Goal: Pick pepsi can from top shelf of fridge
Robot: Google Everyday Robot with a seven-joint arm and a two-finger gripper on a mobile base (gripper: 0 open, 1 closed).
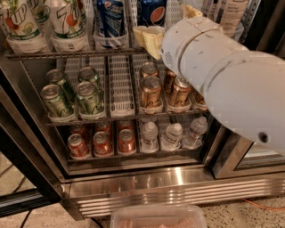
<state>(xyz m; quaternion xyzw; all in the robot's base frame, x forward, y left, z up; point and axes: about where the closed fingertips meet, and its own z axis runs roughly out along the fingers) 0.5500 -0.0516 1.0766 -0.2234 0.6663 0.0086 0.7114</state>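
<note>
The pepsi can (152, 12), dark blue with the round logo, stands on the top shelf (67, 54) of the fridge (178, 187), its top cut off by the frame edge. My gripper (171, 24) is at that shelf, just below and to the right of the can. Its cream fingers (149, 39) stand apart, so it is open and empty. One finger is in front of the can's base and the other shows to the can's right. The white arm (222, 75) hides the shelf's right side.
A blue can with white streaks (109, 18) stands left of the pepsi can, with 7UP bottles (67, 20) further left. Lower racks hold green cans (73, 93), copper cans (151, 91), red cans (102, 142) and small water bottles (171, 136). A clear tray (158, 217) lies on the floor.
</note>
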